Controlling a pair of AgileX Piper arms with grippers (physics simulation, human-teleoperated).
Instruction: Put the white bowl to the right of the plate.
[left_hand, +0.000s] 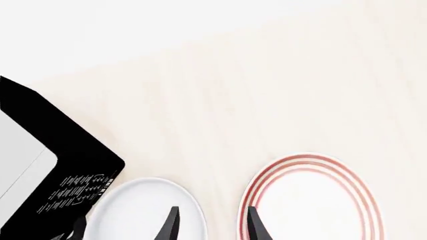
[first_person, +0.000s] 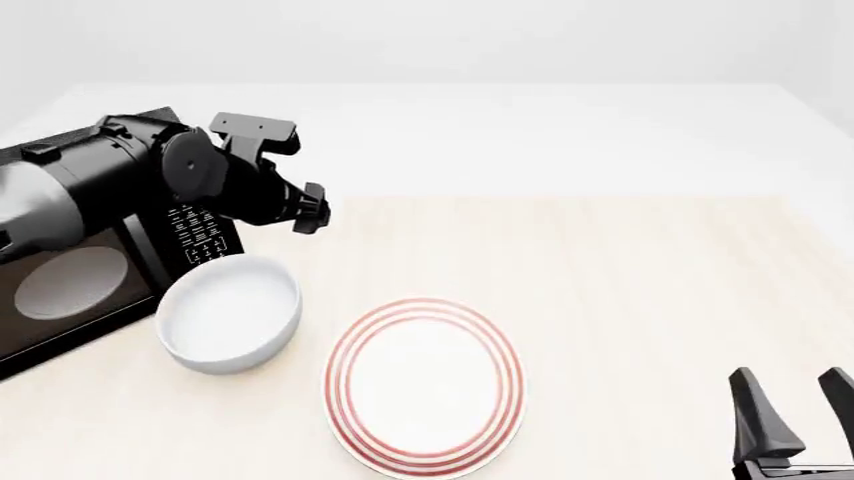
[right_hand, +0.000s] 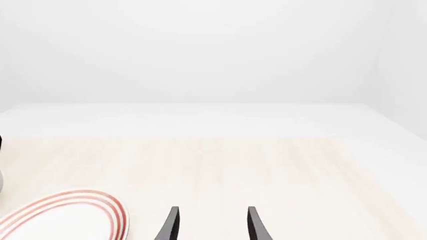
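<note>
The left gripper (left_hand: 210, 225) hangs with fingers spread above the gap between the white bowl (first_person: 228, 313) and the plate (first_person: 424, 385) just right of it, while the right gripper (first_person: 794, 410) waits open, well apart, near the table's (first_person: 641, 280) right edge.

left pincer (left_hand: 210, 227) agape, raised | right pincer (first_person: 797, 410) agape, low

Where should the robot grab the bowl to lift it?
Probably the bowl rim, from above, one finger inside and one outside: its curved sides look too wide to span. The near-right rim is open; a black box crowds its far-left side. The left gripper is nearest.
</note>
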